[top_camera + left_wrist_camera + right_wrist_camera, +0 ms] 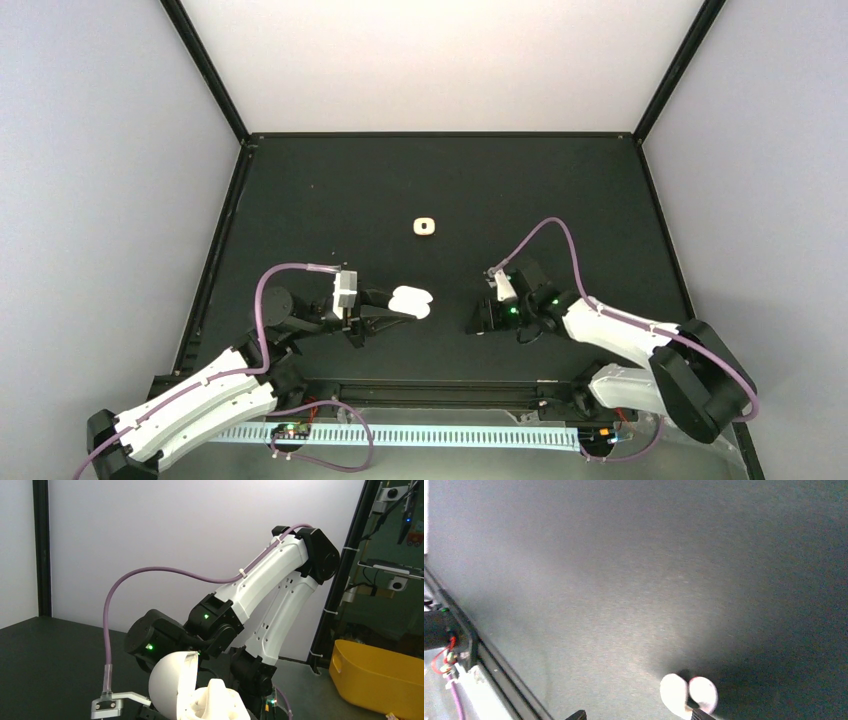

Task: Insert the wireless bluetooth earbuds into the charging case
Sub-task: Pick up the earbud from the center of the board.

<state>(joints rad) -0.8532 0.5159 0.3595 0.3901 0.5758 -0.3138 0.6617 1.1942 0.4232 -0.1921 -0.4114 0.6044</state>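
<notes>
Clamping the open charging case [414,300], left hand [397,308], long axis pointing toward right hand [476,322], fingers apart

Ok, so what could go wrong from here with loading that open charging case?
1. The open charging case is held only by the left gripper. A push from the right gripper could twist it or knock it loose.
2. A small white piece, probably an earbud, sits by the right fingertips at the very edge of the right wrist view. Whether it is gripped is unclear, so it may drop.
</notes>
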